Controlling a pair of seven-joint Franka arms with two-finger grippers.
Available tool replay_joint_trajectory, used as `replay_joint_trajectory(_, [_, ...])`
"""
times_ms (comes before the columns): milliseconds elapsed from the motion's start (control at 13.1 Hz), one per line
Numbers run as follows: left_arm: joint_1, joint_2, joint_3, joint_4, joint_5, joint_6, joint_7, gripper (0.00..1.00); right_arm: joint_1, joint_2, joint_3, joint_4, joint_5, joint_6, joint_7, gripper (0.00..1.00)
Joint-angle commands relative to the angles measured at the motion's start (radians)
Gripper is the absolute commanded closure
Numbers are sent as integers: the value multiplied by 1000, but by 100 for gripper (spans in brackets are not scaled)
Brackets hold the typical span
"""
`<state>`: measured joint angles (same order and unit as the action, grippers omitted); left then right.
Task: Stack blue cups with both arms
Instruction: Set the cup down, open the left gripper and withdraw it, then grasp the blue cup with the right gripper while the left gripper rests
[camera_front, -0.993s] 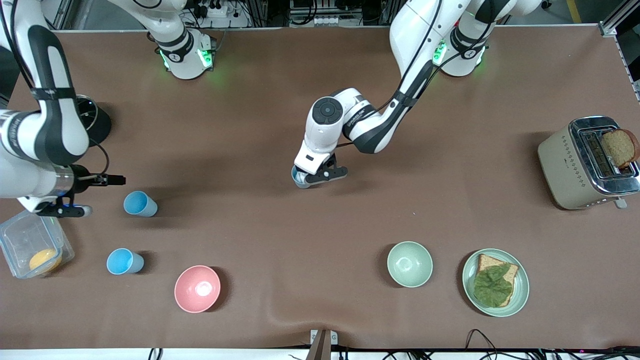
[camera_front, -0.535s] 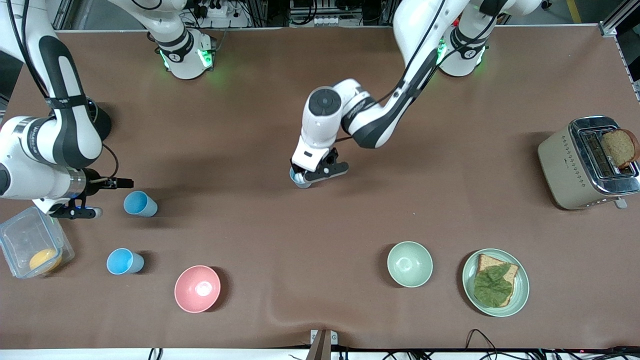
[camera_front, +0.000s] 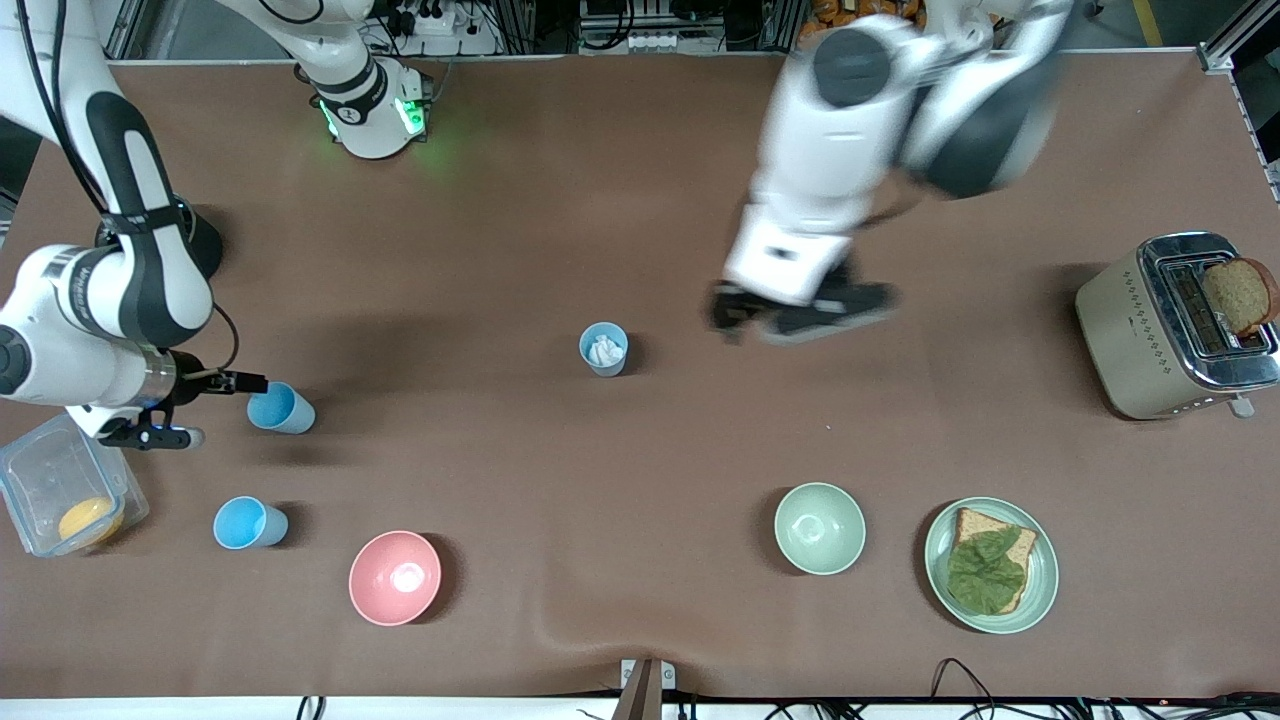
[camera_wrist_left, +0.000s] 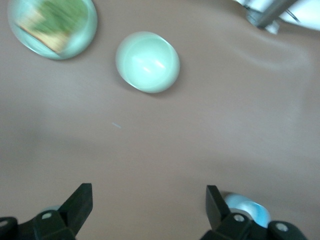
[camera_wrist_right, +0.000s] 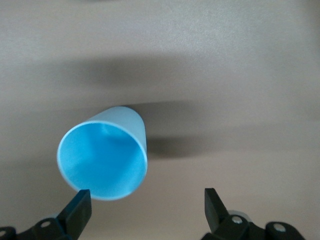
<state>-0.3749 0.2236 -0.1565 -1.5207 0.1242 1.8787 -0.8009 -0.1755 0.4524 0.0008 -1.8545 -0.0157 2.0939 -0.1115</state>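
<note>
Three light-blue cups stand upright on the brown table. One cup (camera_front: 604, 349), with something white inside, stands free in the middle; it also shows at the edge of the left wrist view (camera_wrist_left: 246, 210). My left gripper (camera_front: 795, 312) is open and empty, raised over the table toward the left arm's end from that cup; its own view shows it too (camera_wrist_left: 147, 205). A second cup (camera_front: 281, 408) stands just in front of my open right gripper (camera_front: 200, 408), untouched; in the right wrist view this cup (camera_wrist_right: 102, 160) lies ahead of the gripper (camera_wrist_right: 147, 207), off toward one finger. A third cup (camera_front: 249, 523) stands nearer the front camera.
A pink bowl (camera_front: 394, 577), a pale green bowl (camera_front: 819, 528) and a plate with toast and lettuce (camera_front: 1040, 575) sit near the front edge. A toaster (camera_front: 1130, 330) stands at the left arm's end. A clear container (camera_front: 30, 470) sits beside the right gripper.
My left gripper let go of the middle cup, rose and swung away toward the left arm's end. My right gripper moved closer to the second cup.
</note>
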Motion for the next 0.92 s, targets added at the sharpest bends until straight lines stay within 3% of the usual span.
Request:
replay_joint_trajectory(0, [158, -93, -17, -38, -6, -73, 255, 0, -16, 31, 11, 8, 0, 53, 10, 0])
replay_joint_trajectory(229, [286, -147, -18, -41, -24, -147, 388, 0, -18, 60, 11, 6, 0, 110, 12, 3])
replay_joint_trajectory(306, [298, -154, -15, -45, -26, -150, 400, 0, -18, 66, 13, 5, 2, 106, 16, 63])
replay_joint_trajectory(382, [306, -158, -14, -46, -24, -164, 410, 0, -18, 66, 13, 0, 13, 106, 26, 99])
replay_joint_trajectory(535, [352, -171, -12, -44, -24, -190, 489, 0, -24, 68, 11, -9, 60, 104, 27, 100])
replay_joint_trajectory(840, [360, -181, 20, -27, -24, -205, 531, 0, -41, 54, 11, -21, 62, 98, 27, 100])
